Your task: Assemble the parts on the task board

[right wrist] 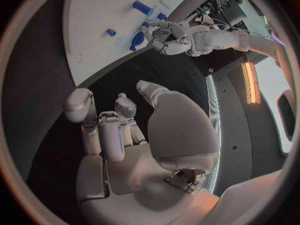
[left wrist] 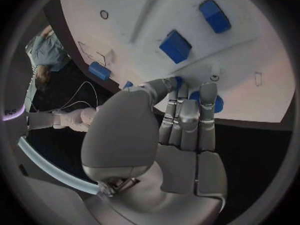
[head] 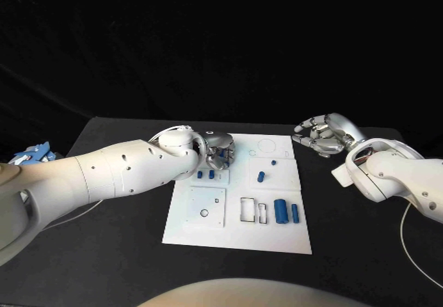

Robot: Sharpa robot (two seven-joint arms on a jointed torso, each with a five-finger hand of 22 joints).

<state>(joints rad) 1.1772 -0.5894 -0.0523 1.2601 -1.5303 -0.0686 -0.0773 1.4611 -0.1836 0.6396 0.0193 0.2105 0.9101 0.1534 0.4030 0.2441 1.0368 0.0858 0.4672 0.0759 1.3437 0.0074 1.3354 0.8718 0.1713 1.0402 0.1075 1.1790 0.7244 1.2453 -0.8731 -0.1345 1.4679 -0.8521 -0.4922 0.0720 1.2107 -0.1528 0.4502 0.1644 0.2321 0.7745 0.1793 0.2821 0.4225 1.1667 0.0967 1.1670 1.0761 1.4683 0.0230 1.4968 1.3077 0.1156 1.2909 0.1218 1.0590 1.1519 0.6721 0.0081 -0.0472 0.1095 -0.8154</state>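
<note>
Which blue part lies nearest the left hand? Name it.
The round blue part right at the left hand's fingers, beyond the pair at the task board's upper left; the other blue pieces lie further toward the board's centre and lower right.

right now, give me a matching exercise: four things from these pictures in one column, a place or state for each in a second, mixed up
Things:
1. left hand
2. right hand
3. two long blue parts
4. board

Places or states:
A. lying side by side at the board's near right
B. white, in the middle of the black table
C. off the board's far right corner, holding nothing
D. over the board's far left, fingers down among blue parts

Pairs: 1-D, 2-C, 3-A, 4-B
</note>
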